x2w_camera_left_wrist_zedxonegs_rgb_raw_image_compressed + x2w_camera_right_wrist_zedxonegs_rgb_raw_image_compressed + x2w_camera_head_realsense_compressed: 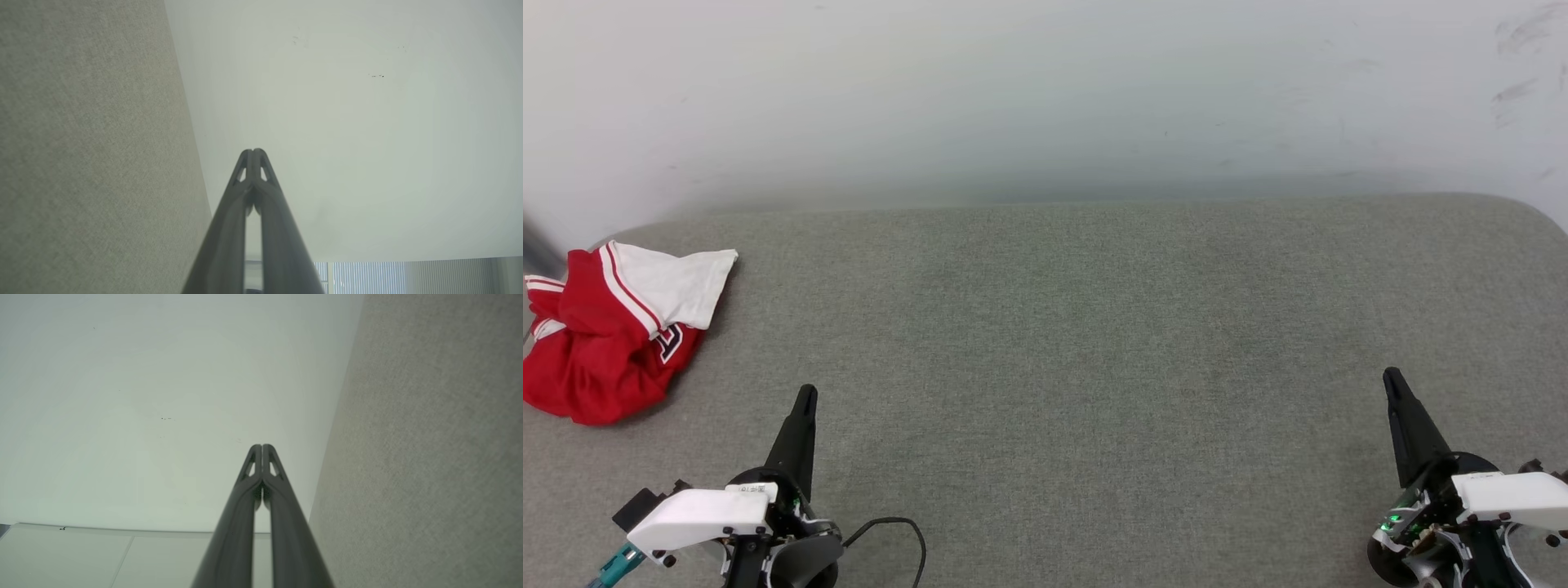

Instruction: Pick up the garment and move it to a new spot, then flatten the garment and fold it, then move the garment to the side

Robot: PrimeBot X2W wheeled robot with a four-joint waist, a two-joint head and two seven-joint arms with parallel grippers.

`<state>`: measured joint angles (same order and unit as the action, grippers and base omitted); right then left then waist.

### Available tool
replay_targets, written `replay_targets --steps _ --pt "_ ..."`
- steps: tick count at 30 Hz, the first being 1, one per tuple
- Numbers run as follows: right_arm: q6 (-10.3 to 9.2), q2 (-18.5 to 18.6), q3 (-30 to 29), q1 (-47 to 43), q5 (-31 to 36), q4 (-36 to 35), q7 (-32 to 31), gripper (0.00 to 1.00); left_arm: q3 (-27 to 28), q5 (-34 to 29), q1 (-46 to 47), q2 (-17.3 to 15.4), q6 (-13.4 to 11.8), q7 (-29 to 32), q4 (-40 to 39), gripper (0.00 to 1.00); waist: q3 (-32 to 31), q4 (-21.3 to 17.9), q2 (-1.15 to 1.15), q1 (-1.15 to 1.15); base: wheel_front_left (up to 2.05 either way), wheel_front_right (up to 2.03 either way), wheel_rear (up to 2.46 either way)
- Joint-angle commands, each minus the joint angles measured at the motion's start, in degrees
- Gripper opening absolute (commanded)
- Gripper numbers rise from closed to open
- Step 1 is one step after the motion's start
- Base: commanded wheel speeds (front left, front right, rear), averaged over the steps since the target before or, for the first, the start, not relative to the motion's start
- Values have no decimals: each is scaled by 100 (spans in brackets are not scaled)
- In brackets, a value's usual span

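Your left gripper (805,397) has its two fingers pressed together with nothing between them. It sits near the garment (605,351), just to the right of it and on the side nearer you. Your right gripper (1392,378) is also closed and empty, well apart from the garment and far to its right.

The garment lies in a crumpled heap, with a white sleeve on top toward the wall (1045,98) and the red body bunched beneath. It rests at the left rim of the grey padded surface (1094,327), and you cannot tell whether any of it hangs over.

- **Going in closed:** the fingers would likely shove the heap over that rim.
- **Pinching the bunch:** you may catch several layers, so it would lift as a wad that resists flattening.
- **The cable:** the black cable (907,527) lies well to the right of the garment, just right of the left gripper's base, and could snag on a wide swing.
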<state>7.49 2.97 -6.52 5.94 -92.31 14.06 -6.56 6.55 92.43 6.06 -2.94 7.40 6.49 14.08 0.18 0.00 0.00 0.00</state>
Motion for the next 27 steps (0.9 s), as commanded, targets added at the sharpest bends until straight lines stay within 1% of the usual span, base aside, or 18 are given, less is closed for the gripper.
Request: replay_targets --steps 1,27 --pt "0 -20 -2 62 -21 5 0 0 13 -16 44 7 17 31 2 0 0 0 0 0 0 0 0" --pt "0 -20 -1 62 -22 5 0 0 10 -13 44 8 17 29 2 0 0 0 0 0 0 0 0"
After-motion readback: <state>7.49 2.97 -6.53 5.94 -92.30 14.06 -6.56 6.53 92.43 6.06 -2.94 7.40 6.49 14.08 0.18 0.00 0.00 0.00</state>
